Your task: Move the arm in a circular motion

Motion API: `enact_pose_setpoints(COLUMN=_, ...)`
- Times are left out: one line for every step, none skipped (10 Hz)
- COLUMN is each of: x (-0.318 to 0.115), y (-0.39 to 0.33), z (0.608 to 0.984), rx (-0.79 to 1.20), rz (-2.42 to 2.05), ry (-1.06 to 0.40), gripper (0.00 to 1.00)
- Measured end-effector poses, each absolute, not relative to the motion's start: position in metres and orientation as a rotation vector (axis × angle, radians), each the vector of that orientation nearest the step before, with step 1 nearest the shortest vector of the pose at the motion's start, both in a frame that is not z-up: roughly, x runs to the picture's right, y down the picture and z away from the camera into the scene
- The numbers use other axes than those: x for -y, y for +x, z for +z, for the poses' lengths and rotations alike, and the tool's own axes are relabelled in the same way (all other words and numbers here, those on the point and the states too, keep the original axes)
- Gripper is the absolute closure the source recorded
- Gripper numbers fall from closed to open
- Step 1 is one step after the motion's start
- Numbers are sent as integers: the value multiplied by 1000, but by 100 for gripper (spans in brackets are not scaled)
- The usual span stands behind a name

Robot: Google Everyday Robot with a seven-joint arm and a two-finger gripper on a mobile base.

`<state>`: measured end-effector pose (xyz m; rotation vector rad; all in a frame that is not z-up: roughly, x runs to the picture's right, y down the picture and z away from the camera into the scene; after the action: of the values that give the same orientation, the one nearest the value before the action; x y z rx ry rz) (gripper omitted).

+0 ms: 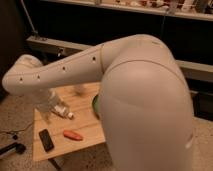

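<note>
The arm is a thick, glossy cream-white tube that fills the right half of the camera view. Its forearm, with a row of small dark holes, reaches left across the back of a small wooden table. From the forearm's left end a pale, blurred part hangs down over the table's left side; this is the gripper. It holds nothing that I can make out.
On the table lie a black handset, an orange-red object and a white bottle. A green thing peeks out from behind the arm. A dark cable runs on the speckled floor. Shelving spans the back wall.
</note>
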<state>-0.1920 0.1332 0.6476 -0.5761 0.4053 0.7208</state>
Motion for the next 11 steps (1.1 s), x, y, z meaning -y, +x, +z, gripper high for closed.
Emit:
enact_pose_setpoints(x=-146, y=-173, z=647, rx=-445, rz=718, ry=-591, gripper=35)
enact_pose_setpoints(x=-159, y=-142, z=649, rx=-510, rz=731, ry=-596, gripper=35)
enact_pose_setpoints(x=-164, y=-112, z=655, rx=-573, rz=763, ry=-585, gripper=35)
enact_pose_setpoints(x=-164, y=-83, z=660, rx=-630, rz=810, ry=-566, gripper=35)
enact_pose_setpoints(x=-159, y=-52, z=668, rx=-685, rz=872, ry=-536, gripper=35)
enact_pose_setpoints(x=-143, y=-25, z=677, rx=-727, rz=944, ry=-485, gripper=35)
enact_pose_setpoints(x=-123, y=-3, z=686, rx=-754, rz=1012, ry=-430, gripper=35)
enact_pose_setpoints(x=-105, y=10, z=693, rx=-766, rz=1063, ry=-386, gripper=35)
enact_pose_setpoints(x=-65, y=19, z=705, rx=-756, rz=1141, ry=-307, gripper=35)
enact_pose_setpoints(x=-40, y=19, z=711, rx=-740, rz=1178, ry=-267, gripper=35)
enact_pose_setpoints(x=-15, y=14, z=716, rx=-717, rz=1211, ry=-229, gripper=35)
